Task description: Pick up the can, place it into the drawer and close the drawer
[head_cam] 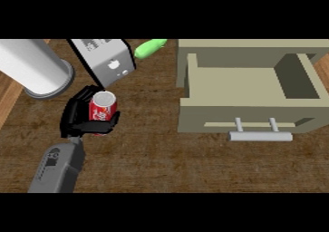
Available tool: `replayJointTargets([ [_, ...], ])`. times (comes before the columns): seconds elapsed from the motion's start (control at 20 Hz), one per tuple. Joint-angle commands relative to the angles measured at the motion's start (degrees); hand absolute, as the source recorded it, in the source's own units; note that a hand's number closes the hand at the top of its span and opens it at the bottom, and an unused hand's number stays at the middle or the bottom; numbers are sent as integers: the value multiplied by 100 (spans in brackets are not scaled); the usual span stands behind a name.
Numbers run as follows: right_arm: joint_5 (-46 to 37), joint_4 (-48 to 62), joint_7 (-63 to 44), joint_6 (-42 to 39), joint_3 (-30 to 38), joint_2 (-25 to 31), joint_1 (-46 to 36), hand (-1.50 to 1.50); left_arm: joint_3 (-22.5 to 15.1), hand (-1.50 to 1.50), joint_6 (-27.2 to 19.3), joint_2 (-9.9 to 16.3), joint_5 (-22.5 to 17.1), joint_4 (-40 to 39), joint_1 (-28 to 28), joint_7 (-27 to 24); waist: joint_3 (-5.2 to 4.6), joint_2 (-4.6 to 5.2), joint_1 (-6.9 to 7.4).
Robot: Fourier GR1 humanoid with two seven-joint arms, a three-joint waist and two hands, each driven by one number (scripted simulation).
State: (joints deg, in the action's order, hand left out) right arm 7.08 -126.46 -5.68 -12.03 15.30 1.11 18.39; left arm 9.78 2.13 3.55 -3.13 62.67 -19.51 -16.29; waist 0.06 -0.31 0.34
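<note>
Left hand [83, 118] curled round the red can [103, 108], holding it upright, well left of the open drawer [254, 108]. Right hand out of view. Grey box [103, 59] and white cylinder [29, 65] close behind the can, farther from the drawer. Likely risks: clipping the drawer's near wall or handle [260, 135] in transit, tipping the can.

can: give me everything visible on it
The can is red with white lettering on its side and a pale silvery top. It looks like metal. It stands upright, or nearly so, left of the open drawer and just below the grey box. The left hand is curled round it, black fingers across its lower front, hiding its base, so whether it rests on the counter cannot be told.
</note>
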Motion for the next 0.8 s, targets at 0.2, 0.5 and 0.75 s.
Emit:
replayJointTargets([
  [0.2,-29,158,346,-139,104,-19,66,-150,-764,150,-697,-345,379,1611,-243,1342,-2,17,-55],
  [0.5,-61,-171,-149,31,-55,-85,59,-150,-1309,150,-1383,-353,362,1858,-1243,2594,-5,23,-81],
  [0.75,-121,-43,-63,231,-125,-108,-197,-150,-1947,150,-2153,-354,397,1546,-2066,2894,-4,30,-106],
])
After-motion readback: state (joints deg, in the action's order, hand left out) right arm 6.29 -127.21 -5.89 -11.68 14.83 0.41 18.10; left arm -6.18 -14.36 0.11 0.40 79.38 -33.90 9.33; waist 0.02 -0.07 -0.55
